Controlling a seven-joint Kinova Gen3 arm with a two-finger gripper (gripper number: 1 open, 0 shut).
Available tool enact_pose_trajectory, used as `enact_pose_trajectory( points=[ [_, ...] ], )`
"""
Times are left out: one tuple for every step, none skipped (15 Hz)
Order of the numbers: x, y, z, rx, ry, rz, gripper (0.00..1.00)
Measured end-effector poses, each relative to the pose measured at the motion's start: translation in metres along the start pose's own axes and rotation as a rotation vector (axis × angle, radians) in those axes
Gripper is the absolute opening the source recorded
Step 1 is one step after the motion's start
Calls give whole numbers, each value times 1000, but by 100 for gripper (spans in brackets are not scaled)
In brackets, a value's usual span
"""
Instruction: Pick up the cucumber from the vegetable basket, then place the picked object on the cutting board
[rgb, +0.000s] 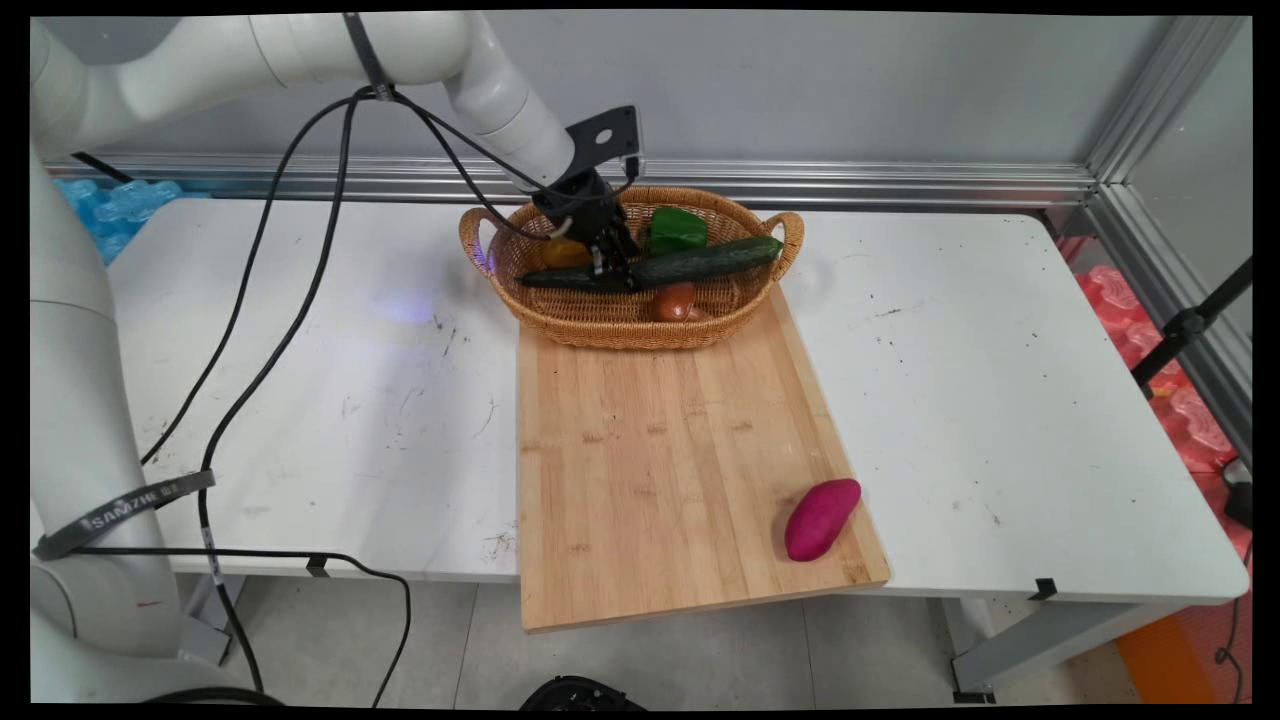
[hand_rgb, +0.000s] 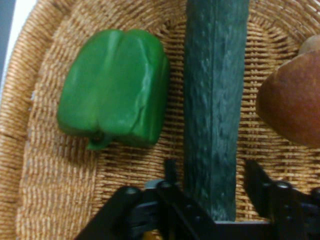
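The black gripper (rgb: 615, 268) reached down into the wicker basket (rgb: 590, 325) at the far end of the bamboo cutting board (rgb: 660, 450), its two fingers (hand_rgb: 172, 172) set on either side of a long dark green cucumber (rgb: 690, 264). In the hand view the cucumber (hand_rgb: 214, 100) ran up between the fingers, the left one close against it and the right one standing a little apart, so the jaws were narrowly open around it and not clamped. A green bell pepper (hand_rgb: 115, 92) lay just beside the cucumber in the basket (hand_rgb: 40, 200), and a brownish-red vegetable (hand_rgb: 295, 100) lay on its other side. A yellow-orange item (rgb: 565, 252) sat behind the gripper. A purple sweet potato (rgb: 821, 518) lay on the board's near right corner, well apart from the basket, on the white table (rgb: 1000, 400).
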Motion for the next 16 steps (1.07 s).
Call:
enact_pose_trajectory(
  points=[
    [0, 0, 2, -6, -5, 7, 0],
    [0, 0, 3, -11, -10, 13, 0],
    [0, 0, 4, -15, -14, 18, 0],
    [1, 0, 5, -18, -17, 22, 0],
    [1, 0, 5, -19, -17, 24, 0],
    [1, 0, 4, -20, -19, 28, 0],
    [2, -1, 3, -20, -19, 34, 0],
    [4, -1, 1, -19, -16, 39, 0],
    [6, -1, -2, -19, -13, 45, 0],
    [8, 0, -5, -19, -10, 48, 0],
    [11, 0, -9, -18, -4, 54, 0],
    [13, 1, -13, -18, 0, 57, 0],
    [15, 2, -19, -17, 6, 61, 0],
    [20, 4, -28, -17, 15, 65, 0],
    [25, 7, -37, -19, 24, 70, 0],
    [30, 9, -46, -19, 32, 74, 0]
  ],
)
